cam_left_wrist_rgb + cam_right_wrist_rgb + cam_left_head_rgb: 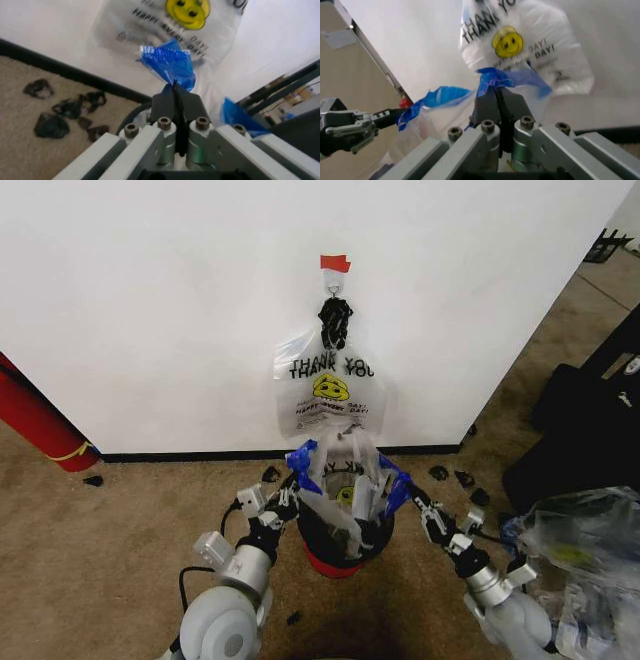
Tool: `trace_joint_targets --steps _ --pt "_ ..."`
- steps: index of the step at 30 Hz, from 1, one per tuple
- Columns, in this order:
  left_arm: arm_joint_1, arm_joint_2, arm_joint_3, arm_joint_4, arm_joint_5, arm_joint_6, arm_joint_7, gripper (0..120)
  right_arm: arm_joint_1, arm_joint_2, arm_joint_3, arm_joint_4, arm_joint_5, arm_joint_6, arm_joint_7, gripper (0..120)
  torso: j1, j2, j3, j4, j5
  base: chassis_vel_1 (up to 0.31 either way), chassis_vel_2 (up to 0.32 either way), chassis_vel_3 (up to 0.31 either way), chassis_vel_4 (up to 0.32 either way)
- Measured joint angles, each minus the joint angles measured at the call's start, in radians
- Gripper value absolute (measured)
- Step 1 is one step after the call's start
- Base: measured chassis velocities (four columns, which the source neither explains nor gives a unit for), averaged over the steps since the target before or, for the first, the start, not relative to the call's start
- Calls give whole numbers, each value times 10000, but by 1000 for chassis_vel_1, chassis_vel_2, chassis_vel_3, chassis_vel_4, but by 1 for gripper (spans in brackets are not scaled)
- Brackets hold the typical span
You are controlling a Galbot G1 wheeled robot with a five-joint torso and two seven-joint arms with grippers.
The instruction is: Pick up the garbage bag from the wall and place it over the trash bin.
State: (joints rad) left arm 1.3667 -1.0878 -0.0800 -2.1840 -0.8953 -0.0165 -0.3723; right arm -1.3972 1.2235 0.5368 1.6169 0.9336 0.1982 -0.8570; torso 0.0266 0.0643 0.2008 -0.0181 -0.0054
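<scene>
The garbage bag (pixel 343 477), translucent with blue handle strips, is stretched between my two grippers right above the trash bin (pixel 376 539), a small black bin with a red base. My left gripper (pixel 295 483) is shut on the bag's left blue strip (pixel 170 63). At the bag's other side my right gripper (pixel 403 486) is shut on the right blue strip (pixel 492 77). The bag's lower part hangs into the bin's mouth. Both sets of jaws show closed in the wrist views, left gripper (pixel 175 89) and right gripper (pixel 498 93).
A like smiley "THANK YOU" bag (pixel 330 390) hangs from the hook (pixel 333 281) on the white wall, under red tape (pixel 334 263). A long red cylinder (pixel 35 420) leans at left. A clear plastic bundle (pixel 580 550) lies at right. Black scraps (pixel 450 475) dot the carpet.
</scene>
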Motion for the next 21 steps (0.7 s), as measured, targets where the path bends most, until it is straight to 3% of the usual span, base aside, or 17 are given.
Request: trace_joint_targets --steps 12,21 --pt "480 99 86 36 362 171 -231 0 -618 337 80 -396 -404 290 -333 0 0 0 0 1 -1 0 0 0 0" --pt "699 736 -466 -687 273 400 -460 0 -1387 413 221 390 -185 321 -496 0 0 0 -1 1 0 0 0 0 0"
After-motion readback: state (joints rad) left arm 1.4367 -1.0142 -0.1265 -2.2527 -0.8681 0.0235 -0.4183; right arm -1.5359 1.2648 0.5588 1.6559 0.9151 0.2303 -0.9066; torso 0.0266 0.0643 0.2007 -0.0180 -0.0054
